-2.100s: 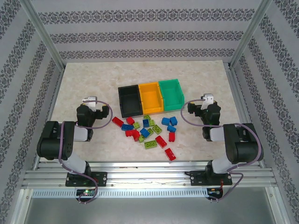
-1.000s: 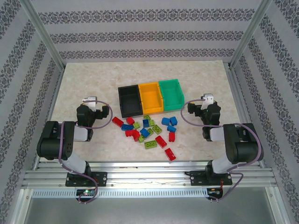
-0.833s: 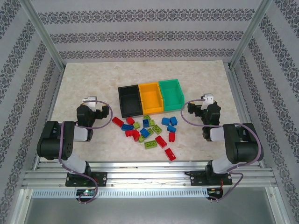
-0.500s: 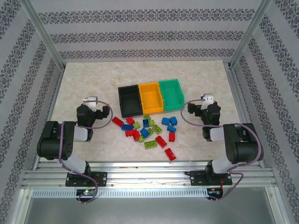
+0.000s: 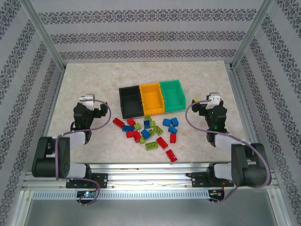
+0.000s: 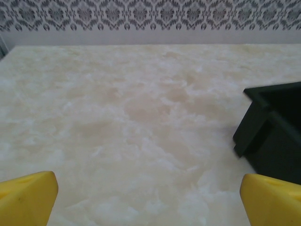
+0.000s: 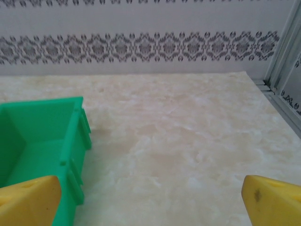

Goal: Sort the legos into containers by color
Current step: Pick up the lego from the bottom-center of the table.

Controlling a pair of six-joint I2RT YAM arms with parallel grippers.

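Roughly twenty small studded plastic legos [image 5: 148, 132] in red, blue and lime green lay loose in one cluster on the marbled beige tabletop [image 5: 84, 80], between the two grippers and slightly nearer the arm bases. Three open-top rectangular plastic containers [image 5: 151, 85] stood touching in a row just beyond the cluster. The black bin [image 5: 130, 101] was ahead and to the right of the left gripper [image 5: 96, 109]. The orange-yellow bin [image 5: 152, 97] was in the middle. The green bin [image 5: 172, 93] was ahead and to the left of the right gripper [image 5: 202, 107]. No brick was visible inside any bin, so sorting was judged not yet begun.

Both grippers were poised over bare tabletop, yellow fingertips [image 6: 26, 197] spread wide with nothing between them.

The step in hand was judged to be the approach to a first brick. The next move would call for swinging one gripper inward and down over a single brick at the cluster's edge. The jaws would then need aligning across that brick, clear of its neighbours, before closing.
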